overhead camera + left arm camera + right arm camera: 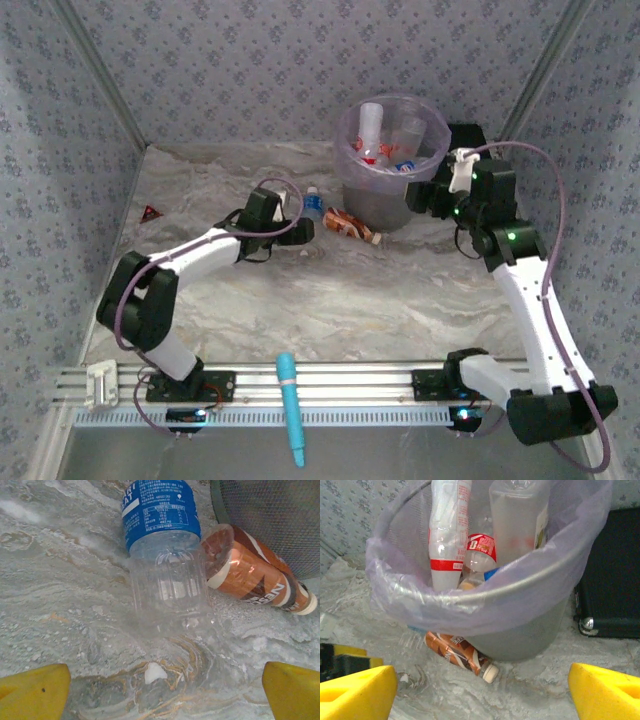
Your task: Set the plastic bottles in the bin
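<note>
The bin, pale purple and translucent, stands at the back of the table and holds several plastic bottles. In the right wrist view I see a white bottle with a red band and a red-labelled one inside the bin. Two bottles lie on the table by its base: a clear one with a blue label and a brown one. My left gripper is open just short of the clear bottle. My right gripper is open and empty beside the bin.
A flat black box sits to the right of the bin. A long light-blue pen-shaped tool lies across the front rail. A small red object rests near the left wall. Patterned walls close in the table on three sides.
</note>
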Robot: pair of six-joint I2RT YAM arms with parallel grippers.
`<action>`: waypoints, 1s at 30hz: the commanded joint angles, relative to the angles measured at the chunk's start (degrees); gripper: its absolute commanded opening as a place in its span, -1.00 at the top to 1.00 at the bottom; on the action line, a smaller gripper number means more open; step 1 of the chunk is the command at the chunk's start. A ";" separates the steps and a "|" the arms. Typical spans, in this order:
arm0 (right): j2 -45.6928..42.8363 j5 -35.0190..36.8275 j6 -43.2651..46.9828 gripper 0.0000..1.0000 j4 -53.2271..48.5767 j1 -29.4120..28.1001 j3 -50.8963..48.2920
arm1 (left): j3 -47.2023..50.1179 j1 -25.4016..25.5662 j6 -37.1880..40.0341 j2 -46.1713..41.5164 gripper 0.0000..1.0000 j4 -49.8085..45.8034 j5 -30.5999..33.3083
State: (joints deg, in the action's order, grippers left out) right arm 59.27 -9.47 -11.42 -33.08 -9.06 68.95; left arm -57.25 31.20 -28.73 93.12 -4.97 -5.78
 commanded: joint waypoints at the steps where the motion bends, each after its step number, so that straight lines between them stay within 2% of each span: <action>1: -4.73 -0.24 -2.11 -0.82 -3.17 -0.09 -3.01 | -3.04 0.52 0.61 3.26 -0.95 1.00 -0.38; 15: -9.82 -0.83 -1.85 -0.83 -7.41 0.74 -8.95 | -12.64 1.26 0.53 16.69 -0.84 2.23 -1.34; 24: -11.26 -0.64 -1.06 -0.82 -8.95 1.95 -8.92 | -14.20 1.17 -0.18 19.20 -0.37 1.94 -0.21; 30: -11.01 -0.80 -0.97 -0.81 -8.84 2.25 -8.57 | -13.56 0.88 -0.19 18.04 -0.14 1.61 0.02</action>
State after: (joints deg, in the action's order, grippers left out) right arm 48.62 -9.91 -12.64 -41.06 -7.20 59.92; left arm -69.71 32.27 -29.06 111.79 -3.18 -5.98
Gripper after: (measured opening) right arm 0.908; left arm 0.615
